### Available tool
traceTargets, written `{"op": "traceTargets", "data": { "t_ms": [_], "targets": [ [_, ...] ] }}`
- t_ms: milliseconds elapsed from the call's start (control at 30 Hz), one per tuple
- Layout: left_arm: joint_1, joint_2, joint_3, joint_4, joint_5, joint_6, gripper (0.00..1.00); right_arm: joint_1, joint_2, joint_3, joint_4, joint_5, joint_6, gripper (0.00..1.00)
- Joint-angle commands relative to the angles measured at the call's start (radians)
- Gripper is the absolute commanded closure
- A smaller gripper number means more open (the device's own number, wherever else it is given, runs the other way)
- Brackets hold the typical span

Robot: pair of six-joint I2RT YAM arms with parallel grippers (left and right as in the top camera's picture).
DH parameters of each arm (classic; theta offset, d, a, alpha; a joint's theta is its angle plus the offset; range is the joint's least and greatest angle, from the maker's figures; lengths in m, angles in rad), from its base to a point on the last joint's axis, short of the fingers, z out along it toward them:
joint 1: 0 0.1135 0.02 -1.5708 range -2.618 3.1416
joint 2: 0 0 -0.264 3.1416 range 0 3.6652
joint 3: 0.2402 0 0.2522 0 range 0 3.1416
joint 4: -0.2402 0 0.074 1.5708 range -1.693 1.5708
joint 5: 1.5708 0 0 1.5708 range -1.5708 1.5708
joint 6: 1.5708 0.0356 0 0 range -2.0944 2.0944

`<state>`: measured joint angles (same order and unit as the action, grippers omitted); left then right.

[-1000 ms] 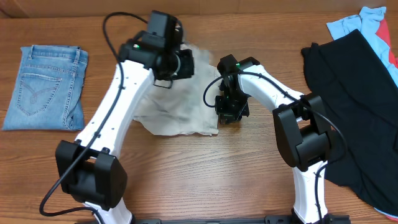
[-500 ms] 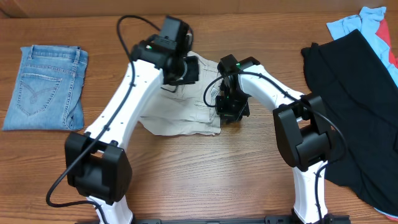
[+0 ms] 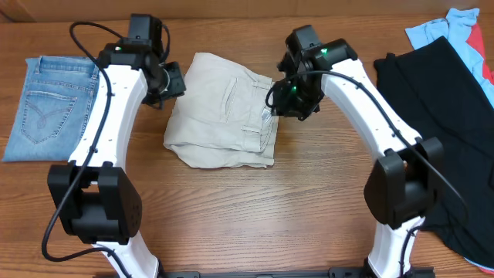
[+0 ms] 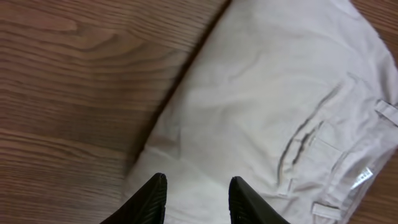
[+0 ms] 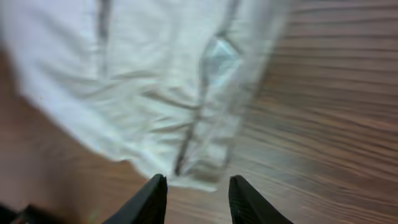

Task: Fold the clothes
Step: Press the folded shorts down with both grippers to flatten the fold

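The shorts point(image 3: 224, 108) lie in the middle of the bench point(image 3: 255, 208), a bit toward the far side. The jeans point(image 3: 55, 108) lie well apart from them, over by the left edge. A big garment point(image 3: 448, 116) lies on the right side and runs out past the right edge. A small cloth point(image 3: 455, 27) sits just behind it, in the far right corner. The left tool point(image 3: 171, 79) is by the left edge of the shorts, between them and the jeans. The right tool point(image 3: 287, 99) is at their right edge.
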<state>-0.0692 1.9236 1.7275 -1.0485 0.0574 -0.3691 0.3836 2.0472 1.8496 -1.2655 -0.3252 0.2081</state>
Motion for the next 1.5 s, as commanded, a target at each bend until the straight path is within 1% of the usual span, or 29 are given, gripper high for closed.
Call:
{"op": "traceTargets", "data": {
  "t_ms": [0,233,400,533,600,667,733,767,800,867,1000,1100,1167,1300,1367,1467],
  "targets": [
    [0.003,0.058,0.009,-0.002,-0.016,0.034,0.63,0.029,0.027,-0.015,0.004,-0.066,-0.034,0.62],
    [0.003,0.152,0.009,-0.040,-0.016,0.036,0.62,0.068,0.049,-0.131,0.081,-0.151,-0.033,0.61],
    [0.003,0.173,0.009,-0.049,-0.012,0.037,0.61,0.087,0.052,-0.212,0.171,-0.148,-0.033,0.54],
    [0.003,0.173,0.009,-0.058,-0.013,0.037,0.61,0.101,0.054,-0.274,0.248,-0.158,-0.026,0.55],
    [0.003,0.173,0.009,-0.060,-0.012,0.037,0.61,0.111,0.055,-0.294,0.277,-0.192,-0.027,0.61],
    [0.003,0.173,0.009,-0.071,-0.010,0.036,0.62,0.121,0.054,-0.299,0.291,-0.225,-0.043,0.76],
    [0.003,0.173,0.009,-0.108,0.029,0.037,0.62,0.128,0.054,-0.298,0.298,-0.248,-0.060,0.89],
    [0.003,0.172,0.009,-0.141,0.066,0.037,0.62,0.130,0.054,-0.298,0.296,-0.245,-0.060,0.94],
    [0.003,0.172,0.009,-0.181,0.103,0.036,0.62,0.130,0.054,-0.298,0.295,-0.245,-0.060,0.96],
    [0.002,0.172,0.009,-0.252,0.162,0.038,0.62,0.129,0.054,-0.298,0.293,-0.245,-0.060,0.96],
    [-0.010,0.172,0.009,-0.328,0.150,0.075,0.72,0.109,0.054,-0.298,0.297,-0.234,-0.042,0.96],
    [-0.027,0.172,0.009,-0.339,0.118,0.085,0.74,0.084,0.054,-0.298,0.292,-0.235,-0.024,0.96],
    [-0.045,0.172,0.008,-0.340,0.119,0.085,0.80,0.068,0.054,-0.298,0.286,-0.251,-0.022,0.96],
    [-0.098,0.172,0.006,-0.340,0.103,0.085,0.83,0.052,0.054,-0.298,0.270,-0.304,-0.027,0.96],
    [-0.126,0.172,-0.001,-0.343,0.076,0.084,0.85,0.050,0.054,-0.298,0.264,-0.309,-0.027,0.96],
    [-0.161,0.172,-0.024,-0.344,0.037,0.077,0.86,0.051,0.054,-0.298,0.262,-0.309,-0.027,0.96]
  ]
}}
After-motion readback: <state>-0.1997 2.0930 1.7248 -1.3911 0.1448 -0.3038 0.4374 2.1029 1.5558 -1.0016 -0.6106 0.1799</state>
